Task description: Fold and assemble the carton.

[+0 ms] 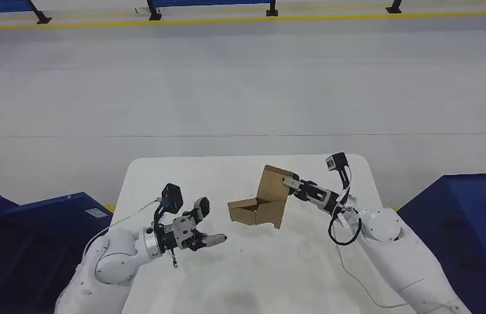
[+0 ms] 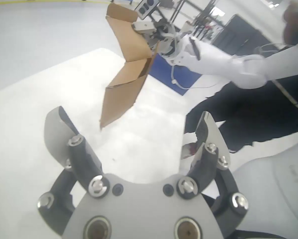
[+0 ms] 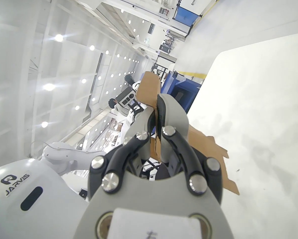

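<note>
The partly folded brown cardboard carton (image 1: 262, 202) sits over the middle of the white rectangular table (image 1: 305, 267). One large panel stands upright. Lower flaps extend from it toward the left arm's side and form an open, unfinished box shape. Whether the lowest flap touches the table surface cannot be determined.

The right gripper (image 1: 294, 186) is clamped on the upper edge of the upright panel. In the right wrist view, both fingers (image 3: 168, 108) press against the cardboard edge between them.

The left gripper (image 1: 211, 222) holds nothing. Its jaws are spread wide. It is positioned low over the table, near the carton's lower flaps but apart from them, and faces the carton.
</note>
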Available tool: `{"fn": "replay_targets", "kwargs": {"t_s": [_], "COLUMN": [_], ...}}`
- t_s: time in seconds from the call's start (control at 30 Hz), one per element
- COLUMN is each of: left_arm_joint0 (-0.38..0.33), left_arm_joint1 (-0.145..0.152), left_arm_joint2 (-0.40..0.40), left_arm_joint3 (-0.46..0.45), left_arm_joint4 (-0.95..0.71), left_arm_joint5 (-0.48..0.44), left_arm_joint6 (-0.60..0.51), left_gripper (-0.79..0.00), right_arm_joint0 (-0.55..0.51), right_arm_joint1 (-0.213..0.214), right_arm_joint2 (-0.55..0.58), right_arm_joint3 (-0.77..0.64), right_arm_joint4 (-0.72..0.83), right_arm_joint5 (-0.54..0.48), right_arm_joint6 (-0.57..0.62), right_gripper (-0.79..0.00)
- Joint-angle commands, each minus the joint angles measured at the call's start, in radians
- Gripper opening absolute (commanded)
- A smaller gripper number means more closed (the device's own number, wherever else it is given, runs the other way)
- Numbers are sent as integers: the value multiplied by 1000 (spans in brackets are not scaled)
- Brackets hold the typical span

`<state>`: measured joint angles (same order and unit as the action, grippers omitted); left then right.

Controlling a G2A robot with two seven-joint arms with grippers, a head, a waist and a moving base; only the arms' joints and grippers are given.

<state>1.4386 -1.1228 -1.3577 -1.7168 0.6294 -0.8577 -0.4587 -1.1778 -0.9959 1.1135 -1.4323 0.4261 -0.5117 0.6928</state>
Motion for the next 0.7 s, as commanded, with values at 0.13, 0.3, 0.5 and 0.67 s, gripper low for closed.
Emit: {"fn": "replay_targets", "kwargs": {"t_s": [0.13,0.3,0.5,0.67], "left_arm_joint0": [8,-19,-47,-51], "left_arm_joint1": [-16,-19,-17,-12], "left_arm_joint2": [89,130,156,166], "left_arm_joint3": [-33,19,48,25], "left_arm_joint4": [517,530,426,392], "left_arm_joint5": [122,69,-23,-62], "left_arm_joint6": [278,347,308,264], "left_gripper": [0,0,0,0], "right_arm_joint0": [21,48,72,84], "right_arm_joint1": [-13,-24,-34,-40], "right_arm_joint2": [-24,-39,-46,-48], "right_arm_joint3": [5,22,32,39], "right_arm_joint4": [0,-24,-46,-67], "right_arm_joint5": [21,40,56,66], "right_arm_joint6": [2,-14,-30,-39], "right_gripper": [-785,-785,-785,-785]}}
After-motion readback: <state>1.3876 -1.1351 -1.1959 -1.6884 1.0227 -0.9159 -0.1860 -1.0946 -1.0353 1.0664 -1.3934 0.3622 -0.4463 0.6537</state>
